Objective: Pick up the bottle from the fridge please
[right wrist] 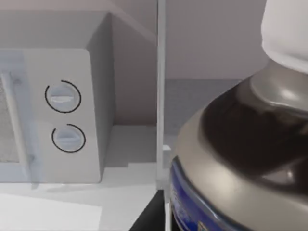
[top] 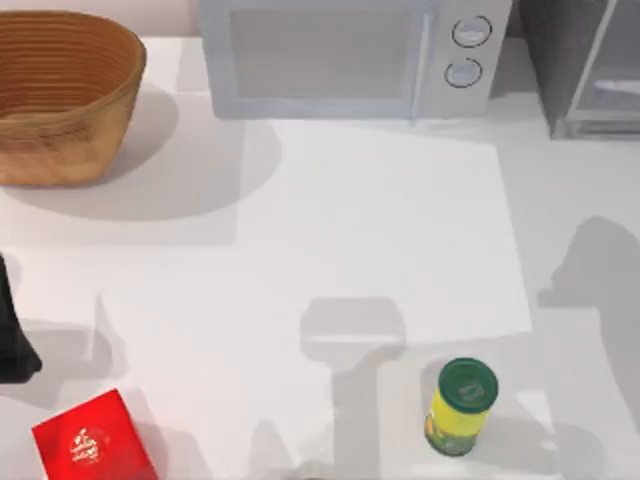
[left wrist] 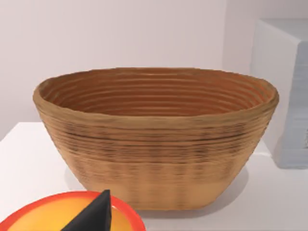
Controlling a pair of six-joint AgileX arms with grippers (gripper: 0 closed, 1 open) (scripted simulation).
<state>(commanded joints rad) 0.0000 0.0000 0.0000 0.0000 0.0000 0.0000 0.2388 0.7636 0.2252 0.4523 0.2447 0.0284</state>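
The bottle sits very close in front of your right wrist camera, upright, right beside a pale vertical bar that I judge belongs to the fridge at the table's far right corner. It has a white cap, a dark neck over a rounded grey shoulder, and a blue band below. Whether the right gripper is open or already closed on the bottle cannot be told here, and the same goes for the left.

To take it well, grip the body below the shoulder, not the tapering neck, and lift straight before drawing out, keeping clear of that bar. The microwave stands just left of the fridge. Your left arm idles facing the basket.
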